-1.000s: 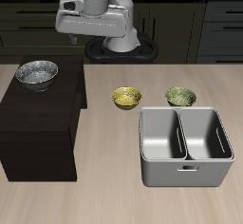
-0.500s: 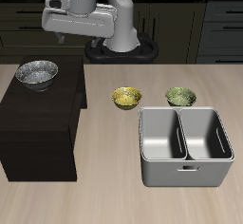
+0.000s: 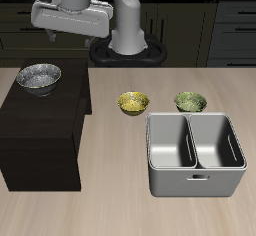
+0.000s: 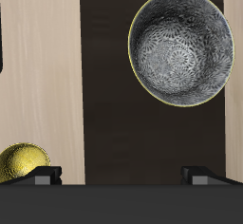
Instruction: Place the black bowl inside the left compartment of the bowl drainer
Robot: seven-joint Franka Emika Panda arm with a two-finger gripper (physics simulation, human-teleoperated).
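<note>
Black bowl (image 3: pixel 38 77) sits on the dark cabinet (image 3: pixel 40 130), well apart from the bowl drainer (image 3: pixel 195 155); gripper (image 4: pixel 121 174) above it, fingers wide, holding nothing. Looks rigid, light, prob. slick-glazed, so pinch the thin rim, one finger inside, one outside.

No text, label, brand, number or sign can be read in either view.
</note>
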